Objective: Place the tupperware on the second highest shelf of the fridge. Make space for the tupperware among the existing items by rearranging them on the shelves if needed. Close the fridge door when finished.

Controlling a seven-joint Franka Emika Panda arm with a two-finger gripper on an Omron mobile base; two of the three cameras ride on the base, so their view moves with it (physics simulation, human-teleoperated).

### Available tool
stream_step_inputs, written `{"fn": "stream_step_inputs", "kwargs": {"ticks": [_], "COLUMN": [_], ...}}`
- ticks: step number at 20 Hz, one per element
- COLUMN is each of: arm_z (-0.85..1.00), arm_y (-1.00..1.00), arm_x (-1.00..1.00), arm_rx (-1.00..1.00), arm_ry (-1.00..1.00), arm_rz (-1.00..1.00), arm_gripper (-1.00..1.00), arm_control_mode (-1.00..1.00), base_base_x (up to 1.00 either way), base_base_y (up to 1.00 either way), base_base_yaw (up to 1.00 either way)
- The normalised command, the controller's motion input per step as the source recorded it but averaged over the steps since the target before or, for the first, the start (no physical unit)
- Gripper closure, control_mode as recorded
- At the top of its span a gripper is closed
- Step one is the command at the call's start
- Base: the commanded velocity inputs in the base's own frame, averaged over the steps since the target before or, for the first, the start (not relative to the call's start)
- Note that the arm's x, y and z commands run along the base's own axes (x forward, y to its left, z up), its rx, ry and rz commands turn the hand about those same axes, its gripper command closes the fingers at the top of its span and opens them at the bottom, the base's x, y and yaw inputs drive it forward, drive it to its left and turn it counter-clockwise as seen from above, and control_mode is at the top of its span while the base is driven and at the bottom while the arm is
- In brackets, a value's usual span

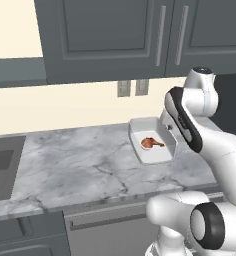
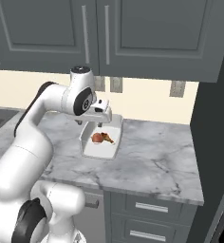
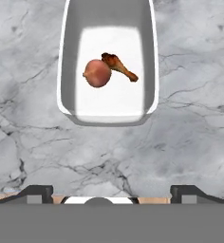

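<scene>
Tupperware (image 3: 109, 102): sits flat on the marble bench (image 1: 80, 165), toward the back wall, below the dark upper cabinets (image 2: 147, 33). Open top, no lid seen. Inside it: a brown drumstick (image 3: 121, 66) and a round reddish food (image 3: 97, 73), touching each other near the tub's middle.

Pincer (image 2: 100, 122): hangs above the bench, short of the tub's near end, pointing down, not in contact. In the hand view the two finger tips (image 3: 35, 192) stand far apart at the bottom corners, so the jaws are wide and hold nothing. The tub lies ahead of the tips, its long axis running away from the hand.

Surroundings: bench bare around the tub; a sink (image 1: 2, 165) lies well apart at the left in the left base view. A tall dark panel (image 2: 213, 142) stands at the bench's right end in the right base view; cannot tell whether it is the fridge.

Step in hand, by judgement: approach for the first pick; nothing of the placing or door closing is done yet.

Next move calls for: lowering the hand and bringing the tips forward to straddle one wall of the tub, one tip inside, one outside, clear of the food. The rim looks thin and the tub shallow, so an off-centre grip may tilt it on lifting.
</scene>
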Motion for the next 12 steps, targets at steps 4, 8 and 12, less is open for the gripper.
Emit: {"fn": "stream_step_inputs", "kwargs": {"ticks": [4, 8, 12], "arm_z": [-0.24, -0.26, -0.34], "arm_y": [-0.52, -0.34, -0.19], "arm_x": [0.04, 0.07, 0.12], "arm_rx": [0.03, 0.01, 0.0], "arm_ry": [0.0, 0.0, 0.0], "arm_rz": [0.0, 0.0, 0.0], "arm_gripper": [-1.0, -1.0, -1.0], "arm_control_mode": [-1.0, -1.0, -1.0], "base_base_x": [0.0, 0.0, 0.0], "base_base_y": [0.0, 0.0, 0.0], "base_base_yaw": [0.0, 0.0, 0.0]}}
